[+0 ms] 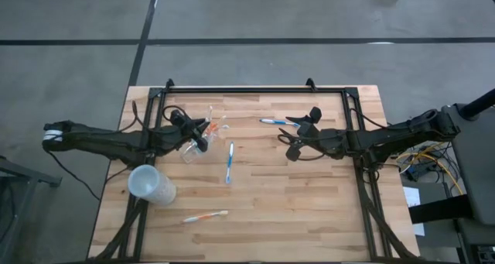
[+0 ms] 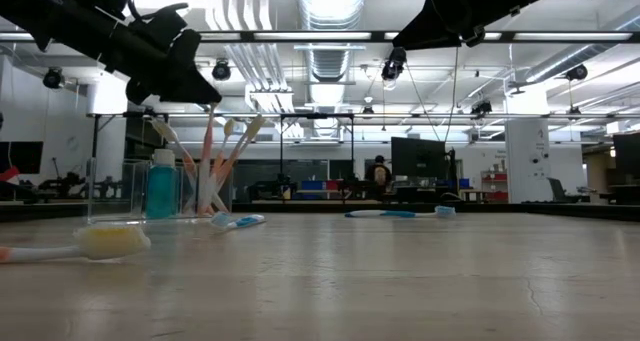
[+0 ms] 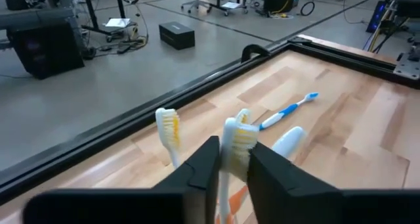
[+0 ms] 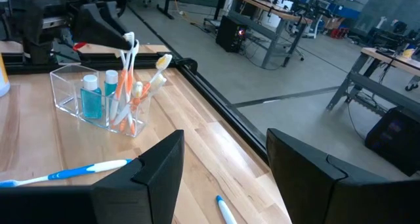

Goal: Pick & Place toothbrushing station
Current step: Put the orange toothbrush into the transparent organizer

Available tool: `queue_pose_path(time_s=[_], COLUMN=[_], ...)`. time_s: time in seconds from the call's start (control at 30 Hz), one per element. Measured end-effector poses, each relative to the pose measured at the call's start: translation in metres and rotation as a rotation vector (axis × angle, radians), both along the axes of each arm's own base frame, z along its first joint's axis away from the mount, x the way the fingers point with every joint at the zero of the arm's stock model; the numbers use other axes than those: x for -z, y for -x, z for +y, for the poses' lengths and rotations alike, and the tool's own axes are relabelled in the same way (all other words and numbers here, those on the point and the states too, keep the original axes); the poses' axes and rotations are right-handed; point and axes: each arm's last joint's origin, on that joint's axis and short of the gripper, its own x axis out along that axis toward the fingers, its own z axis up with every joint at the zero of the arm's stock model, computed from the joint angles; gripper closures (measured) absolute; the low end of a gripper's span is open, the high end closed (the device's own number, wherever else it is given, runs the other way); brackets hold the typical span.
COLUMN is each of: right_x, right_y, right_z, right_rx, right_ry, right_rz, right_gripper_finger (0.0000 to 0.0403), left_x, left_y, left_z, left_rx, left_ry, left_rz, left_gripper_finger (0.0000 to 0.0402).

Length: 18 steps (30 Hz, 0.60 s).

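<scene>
Orange-and-white toothbrush (image 1: 206,216), slim plastic, nearest the surface's (image 1: 309,210) front edge: light, stiff, slippery; take mid-handle. Frosted whitish cup (image 1: 151,184) beside it. Blue-and-white toothbrush (image 1: 229,162) mid-surface, open room around. My left hand (image 1: 203,132) pinches a white brush (image 3: 229,142) above the clear plastic organizer (image 4: 98,99): brittle, tippy. My right hand (image 1: 298,134) hovers spread near another blue brush (image 1: 276,122).

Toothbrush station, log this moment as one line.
left gripper: over clear holder, fingers around toothbrush | right gripper: open, empty, hovering | loose brushes on table
</scene>
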Motion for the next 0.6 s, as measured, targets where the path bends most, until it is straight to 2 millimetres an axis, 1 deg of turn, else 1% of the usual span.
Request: queue_pose_path(time_s=[0.23,0.33,0.47,0.6], right_x=[0.0,0.0,0.0,0.0], right_y=[0.0,0.0,0.0,0.0], right_z=[0.0,0.0,0.0,0.0], right_rx=[0.0,0.0,0.0,0.0], right_ry=[0.0,0.0,0.0,0.0], right_rz=[0.0,0.0,-0.001,0.0], right_gripper_finger=[0.0193,0.0193,0.0193,0.0193], left_x=[-0.001,-0.006,-0.024,-0.053], left_y=[0.0,0.0,0.0,0.002], left_z=[-0.001,-0.001,-0.001,-0.001], left_rx=[0.035,0.043,0.054,0.054], left_ry=[-0.005,-0.026,-0.092,-0.166], left_rz=[0.007,0.001,-0.011,-0.052], left_gripper_finger=[0.0241,0.0206,0.0183,0.0179])
